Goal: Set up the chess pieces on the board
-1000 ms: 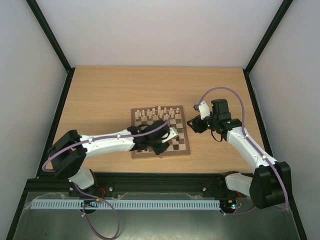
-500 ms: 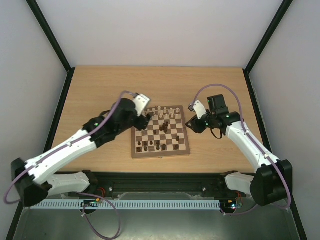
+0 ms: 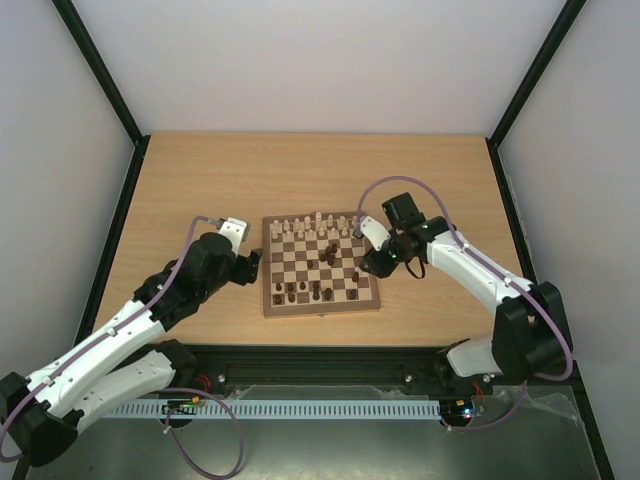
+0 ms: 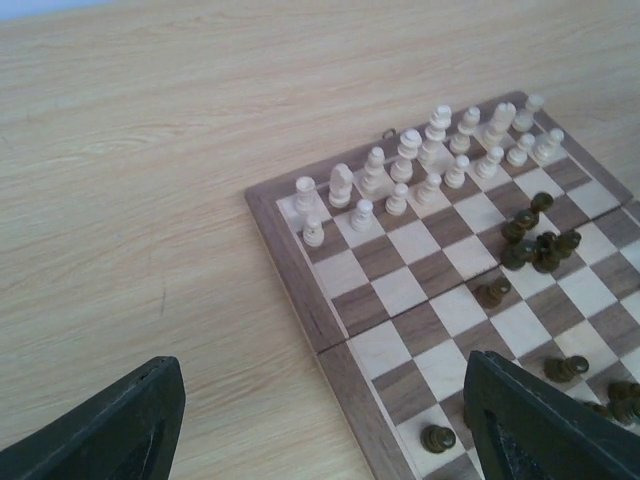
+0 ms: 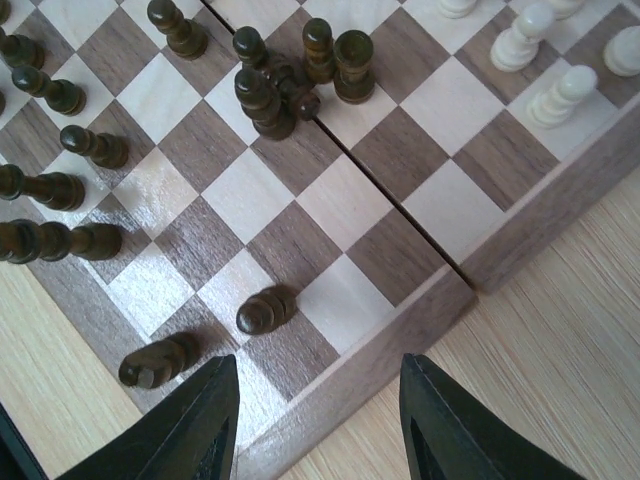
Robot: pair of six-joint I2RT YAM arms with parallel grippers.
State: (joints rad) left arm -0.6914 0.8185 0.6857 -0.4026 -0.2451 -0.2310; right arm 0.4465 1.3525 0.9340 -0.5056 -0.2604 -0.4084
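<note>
Left claw (image 4: 325, 405) pulled back off board (image 4: 283, 262), spread wide, right claw (image 5: 315, 400) spread above dark piece (image 5: 262, 311), apparently untouched

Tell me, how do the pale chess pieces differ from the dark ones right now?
The pale pieces are cream; the dark pieces are brown. The pale pieces stand in two rows along one edge of the board, while the dark pieces are scattered, several bunched near the middle. Both sets are small turned wooden figures on the same board.
</note>
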